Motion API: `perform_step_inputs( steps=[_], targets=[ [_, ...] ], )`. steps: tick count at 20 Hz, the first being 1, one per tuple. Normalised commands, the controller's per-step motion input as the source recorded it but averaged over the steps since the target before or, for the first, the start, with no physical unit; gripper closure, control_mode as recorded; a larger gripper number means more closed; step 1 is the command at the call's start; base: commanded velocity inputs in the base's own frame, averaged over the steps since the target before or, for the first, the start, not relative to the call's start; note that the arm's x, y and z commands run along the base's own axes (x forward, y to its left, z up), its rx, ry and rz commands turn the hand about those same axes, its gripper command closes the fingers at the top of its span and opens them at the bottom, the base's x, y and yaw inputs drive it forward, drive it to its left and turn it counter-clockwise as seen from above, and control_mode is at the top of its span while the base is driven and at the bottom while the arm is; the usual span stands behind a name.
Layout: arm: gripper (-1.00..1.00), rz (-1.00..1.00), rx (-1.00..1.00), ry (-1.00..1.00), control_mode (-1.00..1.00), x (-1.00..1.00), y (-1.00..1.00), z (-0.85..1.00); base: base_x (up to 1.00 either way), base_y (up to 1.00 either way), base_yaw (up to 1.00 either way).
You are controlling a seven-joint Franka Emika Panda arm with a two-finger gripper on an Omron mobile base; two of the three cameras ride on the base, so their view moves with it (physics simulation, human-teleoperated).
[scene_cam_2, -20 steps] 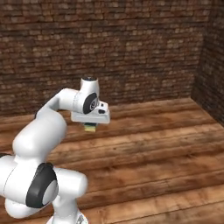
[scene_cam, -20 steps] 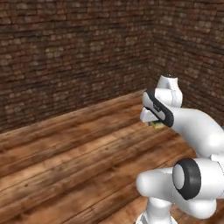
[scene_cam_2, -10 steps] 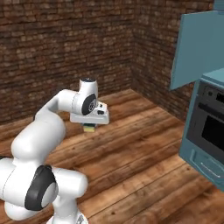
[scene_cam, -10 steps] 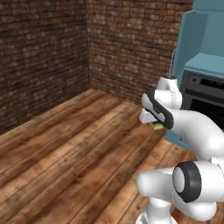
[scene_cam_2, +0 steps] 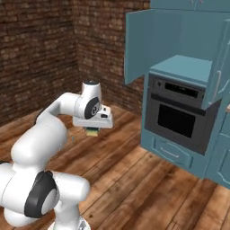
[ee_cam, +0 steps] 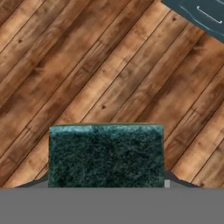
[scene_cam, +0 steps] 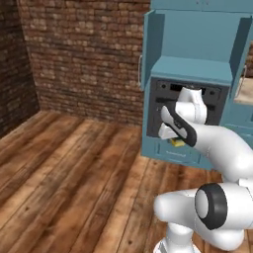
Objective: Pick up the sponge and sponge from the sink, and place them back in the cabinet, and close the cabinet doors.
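While the arm hangs out over the wooden floor (scene_cam_2: 134, 179), the hand (scene_cam_2: 93, 131) is clamped on a sponge (ee_cam: 106, 155), fingers pressed in against its sides. In the hand view the dark green scouring face looks toward the camera, with floor planks running slantwise behind it and a corner of a teal drawer (ee_cam: 202, 15) with a silver handle at the top right. From the right base view the sponge (scene_cam_2: 92, 132) shows as a small yellow and green block under the hand, well above the floor and well apart from the cabinet (scene_cam_2: 182, 67). From the left base view a bit of yellow (scene_cam: 176, 142) peeps out below the hand (scene_cam: 174, 139). The cabinet stands ahead against the brick wall (scene_cam: 79, 54), both doors (scene_cam_2: 135, 45) swung wide, its teal shelf bare above the black oven (scene_cam_2: 179, 119).
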Motion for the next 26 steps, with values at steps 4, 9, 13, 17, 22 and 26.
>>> perform_step_inputs(
  steps=[4, 9, 13, 17, 22, 26],
  targets=[
    [1.00, 0.00, 0.00, 0.00, 1.00, 0.00, 0.00, 0.00, 0.55, 0.00, -0.42],
    [1.00, 0.00, 0.00, 0.00, 1.00, 0.00, 0.00, 0.00, 0.57, 0.00, -0.41],
    [1.00, 0.00, 0.00, 0.00, 1.00, 0.00, 0.00, 0.00, 0.54, 0.03, -0.37],
    [1.00, 0.00, 0.00, 0.00, 1.00, 0.00, 0.00, 0.00, 0.39, 0.25, -0.24],
    [1.00, 0.00, 0.00, 0.00, 1.00, 0.00, 0.00, 0.00, 0.37, 0.41, -0.15],
    [1.00, 0.00, 0.00, 0.00, 1.00, 0.00, 0.00, 0.00, 0.33, 0.41, -0.06]
  ],
)
